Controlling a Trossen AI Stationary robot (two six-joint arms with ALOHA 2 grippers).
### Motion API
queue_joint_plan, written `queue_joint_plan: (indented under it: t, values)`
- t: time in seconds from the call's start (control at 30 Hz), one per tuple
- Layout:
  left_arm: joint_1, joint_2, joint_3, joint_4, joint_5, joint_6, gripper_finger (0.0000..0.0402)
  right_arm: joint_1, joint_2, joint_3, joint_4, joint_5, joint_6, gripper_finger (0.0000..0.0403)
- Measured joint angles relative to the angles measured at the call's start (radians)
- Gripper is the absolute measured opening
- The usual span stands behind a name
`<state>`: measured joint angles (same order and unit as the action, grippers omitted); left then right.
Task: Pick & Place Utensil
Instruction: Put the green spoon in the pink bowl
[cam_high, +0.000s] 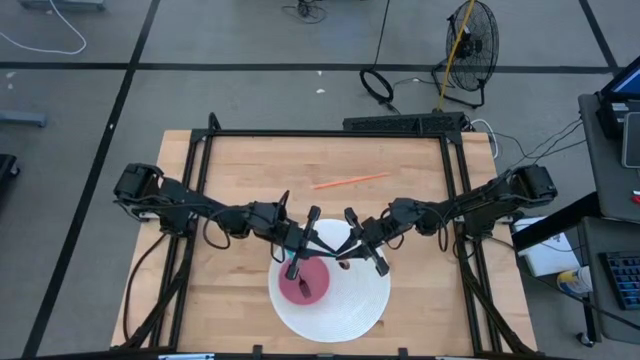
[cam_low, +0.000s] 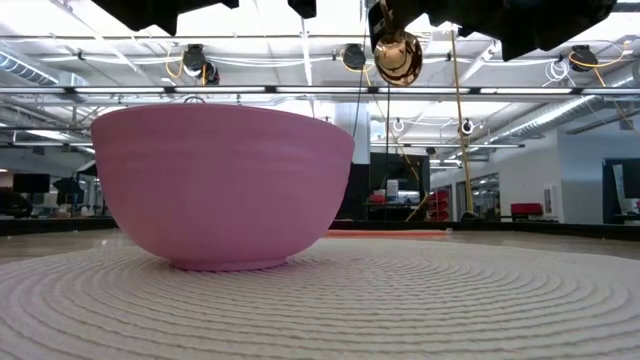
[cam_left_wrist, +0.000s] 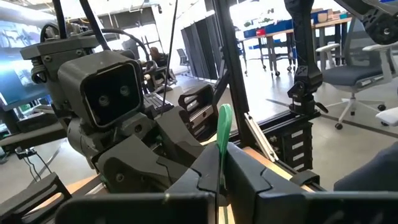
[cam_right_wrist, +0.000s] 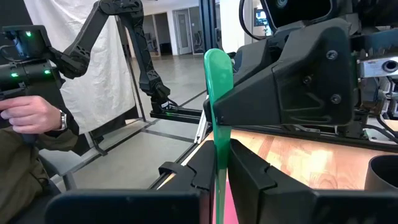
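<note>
The utensil is a spoon with a green handle and a copper-coloured bowl. It is held in the air between my two arms, above a white woven round placemat. My left gripper and my right gripper face each other over the mat, both level and both shut on the handle. In the high view they meet just beyond the mat's middle, left gripper, right gripper. A pink bowl stands upright on the mat by its base, below the left gripper. My left gripper pinches the green handle between its two fingers, coming in level from the table's left. A short stretch of the handle's end sticks out past the fingers. The spoon is clear of the mat. My right gripper pinches the green handle between its two fingers, level, from the table's right. The handle runs on past the fingers toward the left gripper. The spoon's copper bowl hangs in the air above the mat.
A thin orange stick lies on the bare wooden table beyond the mat. Black frame rails border the table. A person's hand holds a controller off the table's side.
</note>
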<state>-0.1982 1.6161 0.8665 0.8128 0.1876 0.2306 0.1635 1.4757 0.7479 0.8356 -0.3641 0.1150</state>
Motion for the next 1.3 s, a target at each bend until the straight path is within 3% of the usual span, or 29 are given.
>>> queue_joint_plan:
  t: [0.37,0.87,1.1,1.3]
  values:
    - [0.0,0.0,-0.001,0.008,-0.005,0.004,0.0006,0.0,0.0,0.0,0.002,0.026,0.012,0.0037]
    - [-0.002,0.0,-0.001,0.02,-0.007,-0.018,0.0004,-0.005,0.0,0.0,-0.048,0.052,0.019,0.0197]
    - [-0.015,-0.004,-0.001,-0.028,-0.015,-0.061,0.0003,-0.006,0.0,0.0,-0.123,0.05,0.014,0.0241]
    - [-0.028,-0.068,-0.001,-0.161,-0.107,-0.087,0.0003,-0.008,-0.03,0.0,-0.195,0.05,-0.004,0.026]
